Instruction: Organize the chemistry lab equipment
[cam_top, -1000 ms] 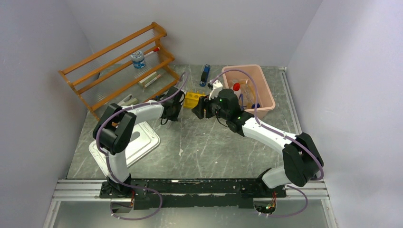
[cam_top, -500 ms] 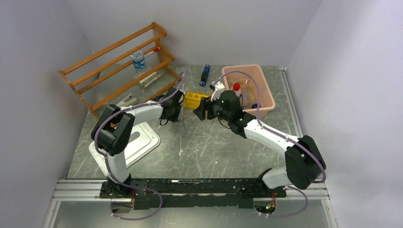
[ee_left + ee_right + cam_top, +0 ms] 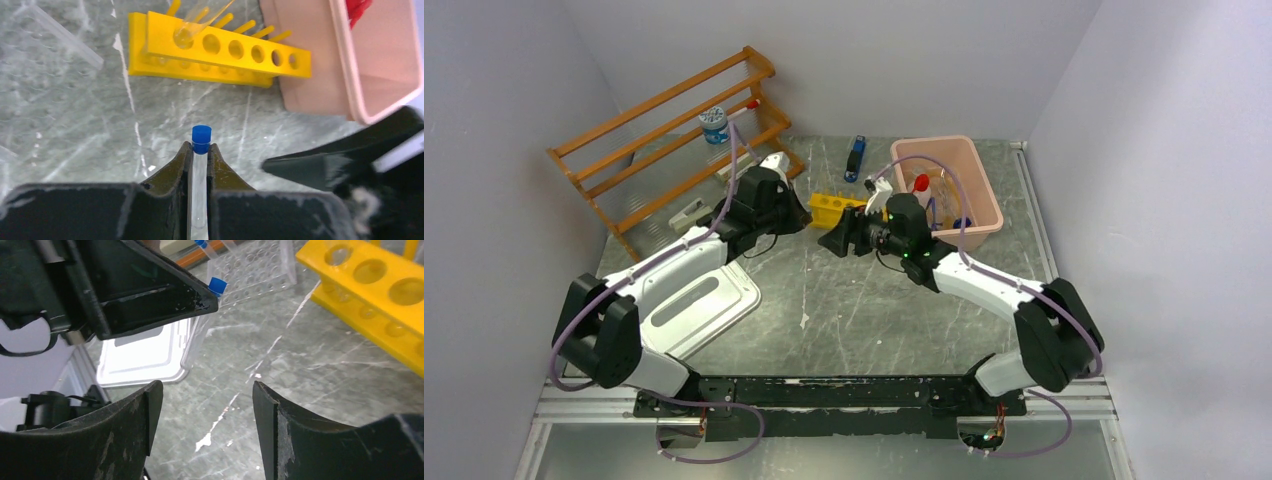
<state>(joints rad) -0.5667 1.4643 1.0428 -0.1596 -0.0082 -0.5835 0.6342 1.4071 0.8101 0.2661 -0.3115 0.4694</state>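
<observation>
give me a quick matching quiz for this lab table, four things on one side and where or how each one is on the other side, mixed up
Things:
1. blue-capped tube
2. red-capped bottle
3. yellow rack
4. right gripper

Places or states:
A. open, holding nothing
B. inside the pink bin
C. clamped in the left gripper
D. on the table beside the pink bin

Pairs: 1-C, 2-B, 3-D, 4-A
</observation>
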